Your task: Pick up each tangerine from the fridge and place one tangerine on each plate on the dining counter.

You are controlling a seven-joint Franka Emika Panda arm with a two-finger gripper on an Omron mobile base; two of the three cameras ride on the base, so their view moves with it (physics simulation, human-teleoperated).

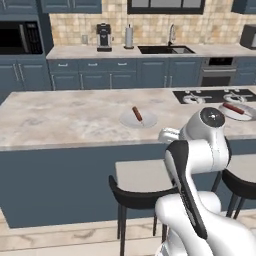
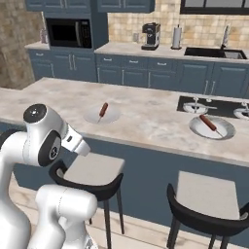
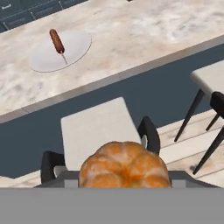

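my gripper (image 3: 124,181) is closed on a tangerine (image 3: 124,168), held above a grey-seated stool (image 3: 98,131) that stands against the dark blue base. beyond it on the marbled tabletop (image 3: 144,30) sits a pale plate (image 3: 61,50) carrying a reddish-brown sausage (image 3: 56,40). farther along lies a second plate (image 2: 212,127), also with a sausage (image 2: 208,122).

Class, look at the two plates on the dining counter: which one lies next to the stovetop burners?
The plate on the right in both base views, beside the black stovetop. The other plate lies farther left on bare marbled dining counter.
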